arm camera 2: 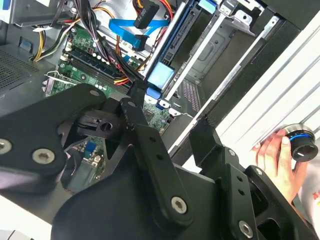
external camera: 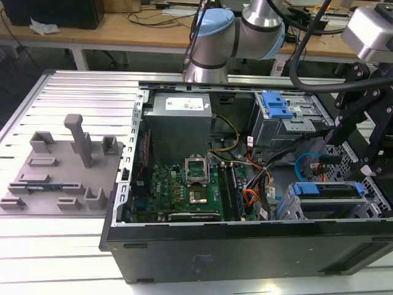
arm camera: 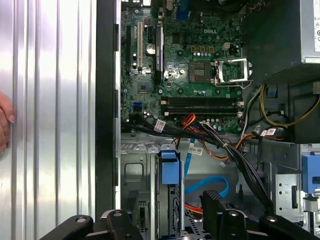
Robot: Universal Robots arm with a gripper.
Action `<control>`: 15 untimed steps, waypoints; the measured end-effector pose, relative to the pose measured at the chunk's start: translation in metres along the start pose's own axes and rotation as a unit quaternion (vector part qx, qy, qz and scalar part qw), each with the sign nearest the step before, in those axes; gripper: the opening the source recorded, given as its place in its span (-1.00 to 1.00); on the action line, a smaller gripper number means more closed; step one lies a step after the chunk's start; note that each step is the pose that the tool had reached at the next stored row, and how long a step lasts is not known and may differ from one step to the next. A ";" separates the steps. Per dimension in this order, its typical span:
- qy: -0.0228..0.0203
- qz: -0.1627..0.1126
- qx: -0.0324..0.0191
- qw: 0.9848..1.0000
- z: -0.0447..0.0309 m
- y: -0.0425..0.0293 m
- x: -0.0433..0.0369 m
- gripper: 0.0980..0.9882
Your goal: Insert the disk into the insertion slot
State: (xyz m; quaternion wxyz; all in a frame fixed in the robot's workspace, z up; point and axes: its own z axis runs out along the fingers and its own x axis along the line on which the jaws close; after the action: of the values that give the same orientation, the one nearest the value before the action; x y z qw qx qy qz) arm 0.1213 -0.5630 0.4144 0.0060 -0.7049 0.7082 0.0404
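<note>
The disk looks already seated in the insertion slot, its blue handle end showing at the mouth; the end effector hangs just above, fingers spread wide, holding nothing; little of the job seems left.

Arm: silver-grey tubular joints, pale blue caps, black cables. Hand: black linkage plates, silver screws.
</note>
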 end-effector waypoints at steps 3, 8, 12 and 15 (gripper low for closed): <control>0.000 0.000 0.000 1.000 0.0002 0.0000 0.0000 0.18; 0.000 0.000 0.000 1.000 0.0003 0.0000 0.0000 0.18; 0.001 0.000 0.000 1.000 0.0006 0.0000 -0.0003 0.18; 0.019 0.001 0.000 1.000 0.0008 0.0000 -0.0062 0.18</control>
State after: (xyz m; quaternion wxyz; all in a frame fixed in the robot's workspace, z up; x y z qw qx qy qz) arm 0.1213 -0.5568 0.4139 -0.0077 -0.7048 0.7088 0.0267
